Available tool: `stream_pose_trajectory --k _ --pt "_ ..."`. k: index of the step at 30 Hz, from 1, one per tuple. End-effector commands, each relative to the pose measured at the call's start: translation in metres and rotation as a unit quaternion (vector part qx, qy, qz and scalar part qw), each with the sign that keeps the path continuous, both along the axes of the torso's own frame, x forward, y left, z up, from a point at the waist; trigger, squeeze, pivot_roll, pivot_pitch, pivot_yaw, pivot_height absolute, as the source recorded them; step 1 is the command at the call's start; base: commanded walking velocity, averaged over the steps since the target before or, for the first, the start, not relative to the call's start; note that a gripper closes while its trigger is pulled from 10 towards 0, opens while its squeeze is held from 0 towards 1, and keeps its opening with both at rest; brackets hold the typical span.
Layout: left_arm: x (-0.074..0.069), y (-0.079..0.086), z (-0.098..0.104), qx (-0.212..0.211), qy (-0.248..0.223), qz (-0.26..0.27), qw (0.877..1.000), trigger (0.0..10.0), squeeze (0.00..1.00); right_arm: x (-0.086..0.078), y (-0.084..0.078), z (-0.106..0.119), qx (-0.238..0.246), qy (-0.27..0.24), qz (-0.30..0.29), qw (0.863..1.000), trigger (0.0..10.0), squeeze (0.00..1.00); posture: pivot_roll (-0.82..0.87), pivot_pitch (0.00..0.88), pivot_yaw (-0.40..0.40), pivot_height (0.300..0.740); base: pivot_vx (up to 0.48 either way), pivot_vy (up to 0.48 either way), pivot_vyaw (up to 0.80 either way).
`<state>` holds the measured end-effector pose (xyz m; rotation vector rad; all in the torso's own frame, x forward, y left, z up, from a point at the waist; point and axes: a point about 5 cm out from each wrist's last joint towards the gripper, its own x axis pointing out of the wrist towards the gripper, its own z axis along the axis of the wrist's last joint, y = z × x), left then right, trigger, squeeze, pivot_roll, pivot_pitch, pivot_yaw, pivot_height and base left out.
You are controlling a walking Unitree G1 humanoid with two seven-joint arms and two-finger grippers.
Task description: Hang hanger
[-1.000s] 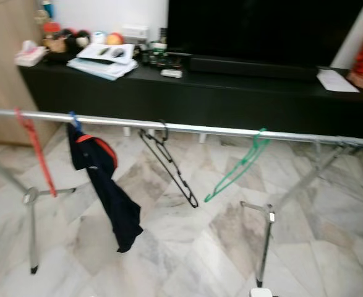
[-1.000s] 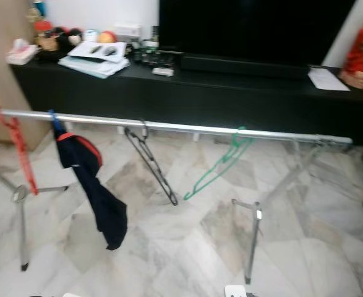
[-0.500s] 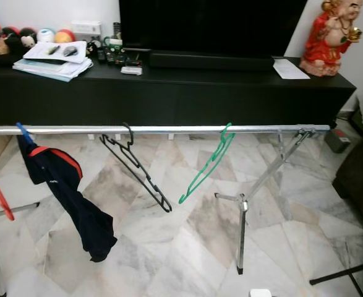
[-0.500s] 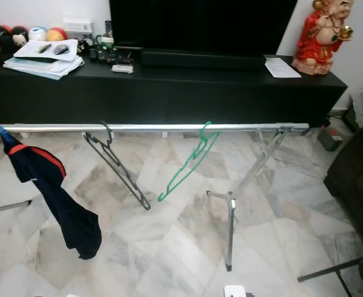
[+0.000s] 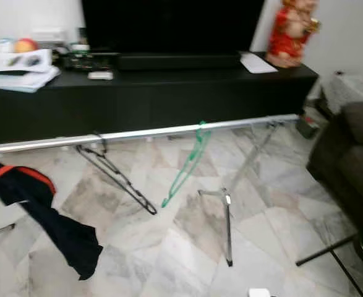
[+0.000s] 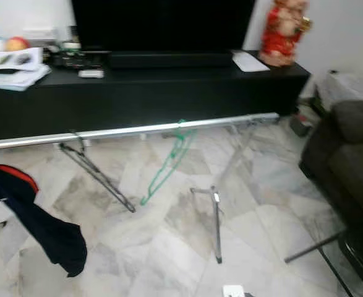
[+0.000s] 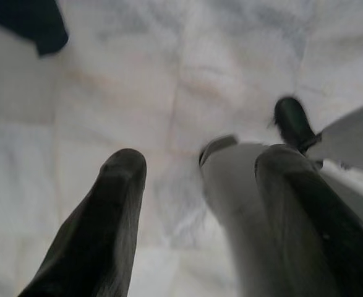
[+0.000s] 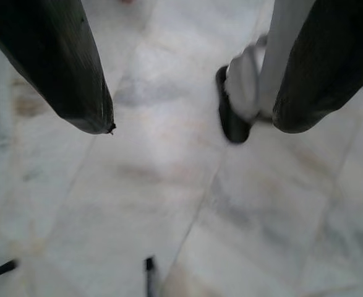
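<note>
A long silver rail (image 5: pixel 138 133) of a drying rack crosses the room in front of me. A black hanger (image 5: pixel 116 178) hangs tilted from it, and a green hanger (image 5: pixel 184 168) hangs to its right. Further left a dark garment with red trim (image 5: pixel 51 219) droops from the rail. My left gripper (image 7: pixel 200 158) hangs low over the marble floor, open and holding nothing, with a corner of the dark garment (image 7: pixel 26 21) beyond it. My right gripper (image 8: pixel 193 124) is also open and bare above the floor.
A black TV console (image 5: pixel 169 99) runs behind the rail, with papers at its left and a red figurine (image 5: pixel 289 31) at its right. A dark sofa (image 5: pixel 351 154) stands on the right. The rack's leg (image 5: pixel 228 229) and a black chair's thin legs rest on the floor.
The camera has swung to the right, so the rack and console shifted left in view and the sofa came in. The hangers hang as before; the picture is slightly blurred.
</note>
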<state>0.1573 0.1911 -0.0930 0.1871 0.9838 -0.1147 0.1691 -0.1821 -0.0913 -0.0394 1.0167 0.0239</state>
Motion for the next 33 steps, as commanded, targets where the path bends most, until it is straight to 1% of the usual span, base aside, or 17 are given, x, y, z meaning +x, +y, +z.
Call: stream_pose_trajectory --k 1,20,33 --pt "-0.0276 0.0044 -0.0105 0.008 0.054 0.001 0.999 10.0 0.0 -0.0022 0.0042 -0.0014 0.006 0.004 -0.002 1.0 10.0 0.0 -0.02 0.095 -0.06 0.74 0.0 0.0 -0.73" --pt "-0.0276 0.005 -0.0104 0.006 0.054 0.004 0.999 10.0 0.0 -0.0021 0.0048 -0.0015 0.007 0.003 -0.004 1.0 10.0 0.0 -0.01 0.102 -0.056 0.74 0.0 0.0 -0.72" --pt "-0.0276 0.0101 -0.0097 0.014 0.053 0.004 0.998 10.0 0.0 -0.0024 0.0096 -0.002 0.013 0.003 -0.011 1.0 10.0 0.0 -0.01 0.104 -0.038 0.74 0.0 0.0 -0.72"
